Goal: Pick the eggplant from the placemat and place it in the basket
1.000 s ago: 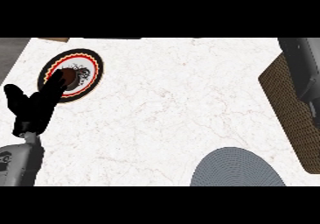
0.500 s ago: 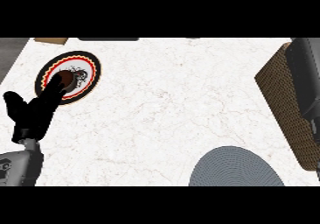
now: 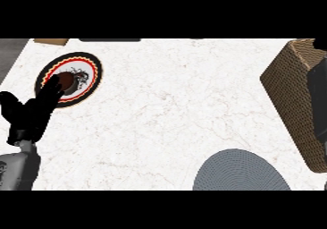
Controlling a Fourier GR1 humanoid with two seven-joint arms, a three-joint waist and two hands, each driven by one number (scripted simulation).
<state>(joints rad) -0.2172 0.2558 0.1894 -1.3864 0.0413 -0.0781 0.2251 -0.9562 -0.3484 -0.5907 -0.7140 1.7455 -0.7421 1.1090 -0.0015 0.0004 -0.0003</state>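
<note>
The eggplant [image 3: 67, 82], dark reddish-brown, lies on a round black placemat [image 3: 87, 67] with a red and yellow rim at the far left. My left hand [image 3: 29, 114] comes up from the lower left, open, its straight fingertips [image 3: 51, 85] reaching the eggplant's near side and the thumb spread to the left. The woven brown basket [image 3: 285, 85] stands at the right edge. My right forearm [image 3: 322, 98] lies over the basket. Only a black bit of the right hand [image 3: 322, 44] shows at the top right corner.
A round grey mat [image 3: 240, 172] lies at the near edge, right of centre. A brown object's corner [image 3: 51, 41] shows at the far left edge. White marble counter [image 3: 173, 98] stretches between the placemat and the basket.
The left hand has stayed by the placemat with its fingertips at the eggplant. The whole scene has drifted slightly left and down, and less of the right forearm shows over the basket.
</note>
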